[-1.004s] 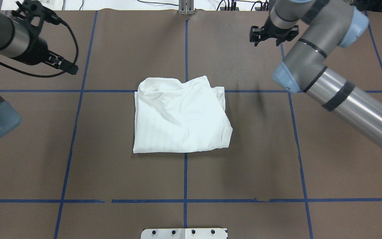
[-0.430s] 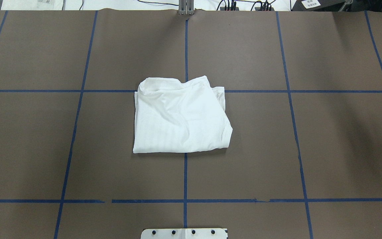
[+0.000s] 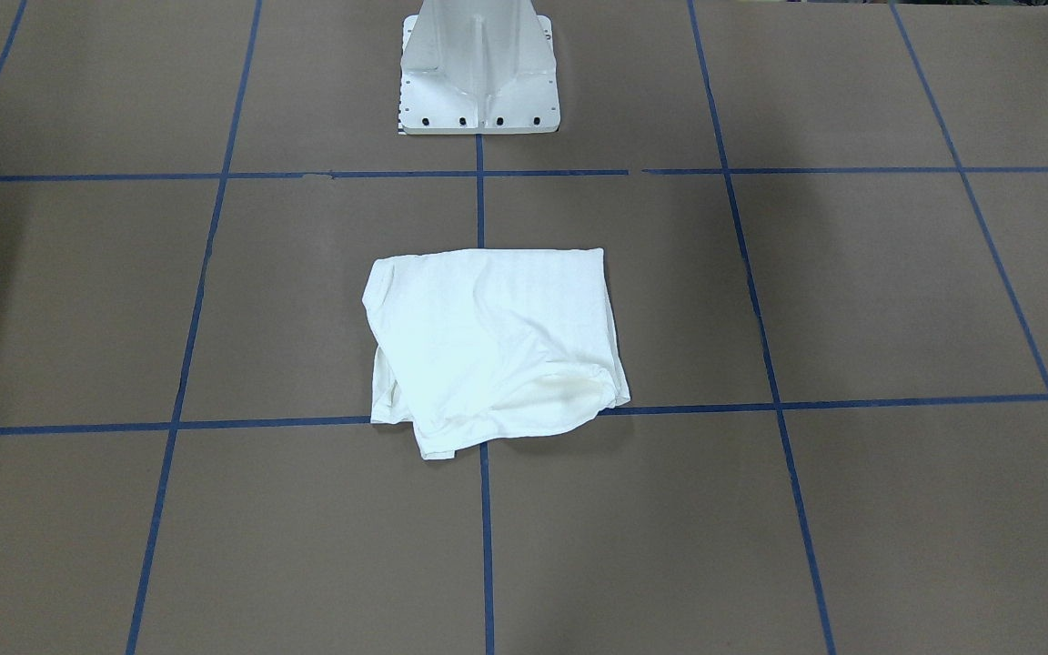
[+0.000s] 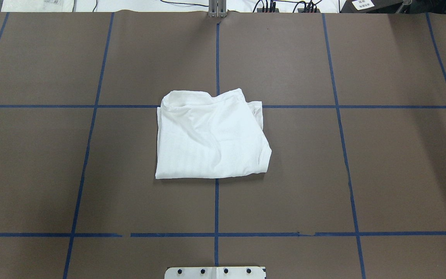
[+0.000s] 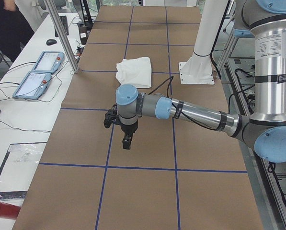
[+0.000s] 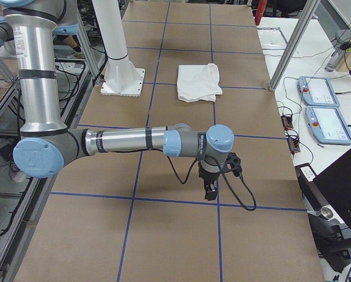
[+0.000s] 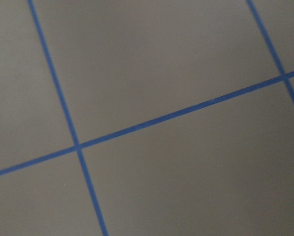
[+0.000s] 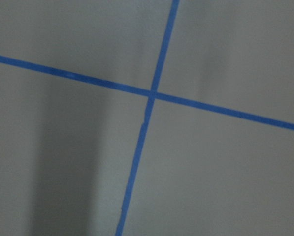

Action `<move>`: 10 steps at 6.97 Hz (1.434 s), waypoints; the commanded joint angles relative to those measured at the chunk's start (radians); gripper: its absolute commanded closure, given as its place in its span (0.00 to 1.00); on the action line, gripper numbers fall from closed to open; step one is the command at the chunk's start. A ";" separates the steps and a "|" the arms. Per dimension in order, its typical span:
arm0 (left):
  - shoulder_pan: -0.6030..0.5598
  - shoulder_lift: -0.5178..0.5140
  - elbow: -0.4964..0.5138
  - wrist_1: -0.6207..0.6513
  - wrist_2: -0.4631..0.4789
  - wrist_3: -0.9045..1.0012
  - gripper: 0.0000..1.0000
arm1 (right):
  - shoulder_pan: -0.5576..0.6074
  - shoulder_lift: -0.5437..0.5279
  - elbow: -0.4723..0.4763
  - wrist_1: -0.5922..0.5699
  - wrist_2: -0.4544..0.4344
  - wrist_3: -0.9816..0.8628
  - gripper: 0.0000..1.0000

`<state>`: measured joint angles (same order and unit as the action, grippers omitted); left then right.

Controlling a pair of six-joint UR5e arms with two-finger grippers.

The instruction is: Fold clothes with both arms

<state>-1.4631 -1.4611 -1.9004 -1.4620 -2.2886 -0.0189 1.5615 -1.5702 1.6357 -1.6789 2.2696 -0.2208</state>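
The white long-sleeved cotton shirt [image 4: 211,135] lies as a compact, roughly square bundle in the middle of the brown paper-covered table [image 4: 323,174]. It straddles the centre blue tape line [image 4: 216,205], straight out from the white metal pedestal base [image 3: 478,73]. The edge nearest the pedestal is straight and flat, while the far edge is lumpier, with a layer poking out at the far right corner. No print shows, so that side is probably folded inward. Nothing touches the shirt.

The left grey-and-silver tubular arm [image 5: 195,112] reaches low over the table's left end, its black two-finger gripper [image 5: 125,143] pointing down at bare paper. The right arm [image 6: 122,141] and its gripper [image 6: 210,192] do the same at the right end. Both are well apart from the shirt. From the side I cannot tell whether either claw is spread or pressed together. I'd guess they sit out wide to leave the bundle in plain view, and the folding looks done or nearly so
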 commanded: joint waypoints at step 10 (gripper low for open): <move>-0.074 0.064 0.024 0.009 -0.060 0.136 0.00 | 0.048 -0.083 0.042 0.022 -0.005 -0.002 0.00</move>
<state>-1.5370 -1.3985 -1.8753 -1.4527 -2.3487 0.1166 1.6091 -1.6536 1.6782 -1.6567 2.2643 -0.2227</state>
